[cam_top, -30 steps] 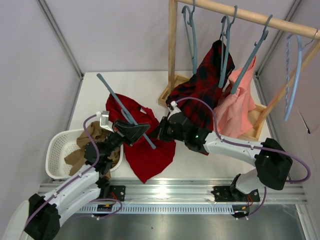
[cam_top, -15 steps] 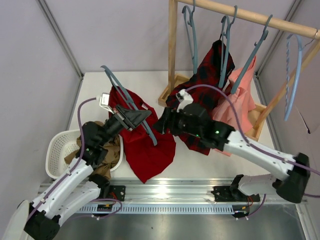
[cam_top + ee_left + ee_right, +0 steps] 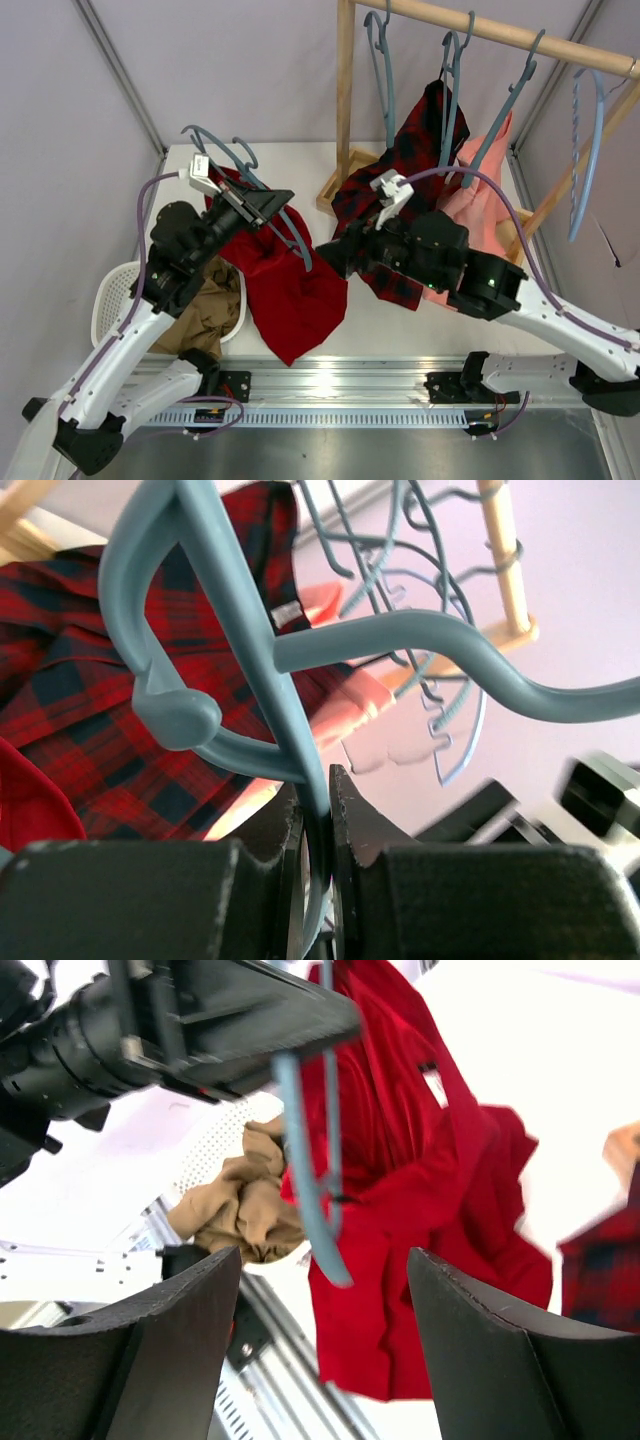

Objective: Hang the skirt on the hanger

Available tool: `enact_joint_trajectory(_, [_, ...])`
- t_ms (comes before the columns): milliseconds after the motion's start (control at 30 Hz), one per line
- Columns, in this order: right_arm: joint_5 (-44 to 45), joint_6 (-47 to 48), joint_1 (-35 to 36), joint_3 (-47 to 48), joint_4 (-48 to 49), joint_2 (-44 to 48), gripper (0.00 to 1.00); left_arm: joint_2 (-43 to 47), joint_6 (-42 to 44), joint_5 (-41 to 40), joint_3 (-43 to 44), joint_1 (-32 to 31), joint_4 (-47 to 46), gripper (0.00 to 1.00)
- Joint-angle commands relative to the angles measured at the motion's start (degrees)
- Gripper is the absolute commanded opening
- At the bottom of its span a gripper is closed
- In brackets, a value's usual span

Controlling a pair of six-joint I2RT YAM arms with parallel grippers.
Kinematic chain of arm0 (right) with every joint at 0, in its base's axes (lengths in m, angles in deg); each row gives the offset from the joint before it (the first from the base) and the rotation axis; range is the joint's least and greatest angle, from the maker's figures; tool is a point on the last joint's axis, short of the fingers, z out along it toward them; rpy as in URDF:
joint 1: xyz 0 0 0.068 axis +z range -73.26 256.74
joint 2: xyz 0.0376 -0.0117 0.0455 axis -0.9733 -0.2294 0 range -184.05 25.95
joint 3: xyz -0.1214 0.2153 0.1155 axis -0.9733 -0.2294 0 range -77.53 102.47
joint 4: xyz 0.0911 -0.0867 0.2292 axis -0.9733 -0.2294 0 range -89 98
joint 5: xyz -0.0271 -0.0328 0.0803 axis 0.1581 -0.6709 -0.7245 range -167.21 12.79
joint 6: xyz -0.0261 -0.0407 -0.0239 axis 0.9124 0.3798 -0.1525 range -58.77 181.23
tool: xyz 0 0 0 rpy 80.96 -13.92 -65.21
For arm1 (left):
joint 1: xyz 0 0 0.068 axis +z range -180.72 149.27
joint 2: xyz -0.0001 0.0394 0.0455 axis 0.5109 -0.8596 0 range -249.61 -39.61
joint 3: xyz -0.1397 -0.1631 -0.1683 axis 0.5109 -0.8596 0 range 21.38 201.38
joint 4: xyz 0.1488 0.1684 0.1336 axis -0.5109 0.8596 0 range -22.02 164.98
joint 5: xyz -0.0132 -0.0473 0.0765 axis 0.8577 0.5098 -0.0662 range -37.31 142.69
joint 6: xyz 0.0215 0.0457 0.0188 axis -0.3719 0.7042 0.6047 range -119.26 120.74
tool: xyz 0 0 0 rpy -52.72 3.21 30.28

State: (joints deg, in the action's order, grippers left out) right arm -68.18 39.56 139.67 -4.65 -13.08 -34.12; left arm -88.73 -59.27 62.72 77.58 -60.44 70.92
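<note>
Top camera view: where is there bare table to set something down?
Bare: the far strip of white table behind the bright-red cloth skirt, left of the wooden rack base; a near strip beside the skirt hem, along the aluminium rail. Crowded: centre and the white plastic basket side.

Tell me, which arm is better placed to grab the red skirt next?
Probably right: the right gripper is open facing the skirt; the left gripper is shut on the hanger.

Your left arm is raised over the left side, its gripper (image 3: pixel 283 198) pointing right and pinched tight on the hanger (image 3: pixel 235 600). Your right arm reaches left across the middle, its gripper (image 3: pixel 328 262) spread wide.
</note>
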Motion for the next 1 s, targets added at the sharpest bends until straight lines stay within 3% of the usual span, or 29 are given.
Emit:
enact_joint_trajectory(0, [4.3, 8.0, 2.2, 6.4, 1.0, -5.7, 0.74, -1.3, -0.1, -4.0, 6.1, -0.2, 1.2, 0.02])
enact_joint_trajectory(167, [6.7, 13.2, 2.6, 11.2, 4.9, -11.5, 0.74, -3.6, -1.4, -5.0, 10.7, -0.2, 4.6, 0.02])
enact_joint_trajectory(333, [7.4, 17.3, 2.6, 15.1, 6.8, -17.3, 0.68, -4.3, -5.8, -4.4, 10.5, -0.2, 2.8, 0.02])
enact_joint_trajectory(400, [8.5, 18.3, 2.5, 15.6, 7.9, -18.2, 0.59, -4.9, -6.7, -2.7, 10.8, -0.2, 2.4, 0.02])
enact_joint_trajectory(500, [10.4, 19.2, 2.0, 15.6, 10.0, -18.9, 0.56, -5.5, -9.5, -0.9, 10.3, -0.2, 1.4, 0.01])
enact_joint_trajectory(733, [10.2, 19.6, 0.8, 15.7, 11.7, -20.8, 0.42, -3.5, -17.8, -3.7, 6.2, -0.2, 0.0, 0.02])
enact_joint_trajectory(900, [9.9, 19.4, -0.1, 16.0, 12.1, -21.7, 0.3, -2.9, -18.9, -5.4, 7.8, -0.2, 1.8, 0.02])
enact_joint_trajectory(967, [9.9, 19.6, -0.1, 16.5, 12.4, -22.0, 0.14, -3.1, -19.6, -4.9, 7.5, -0.2, 1.4, 0.02])
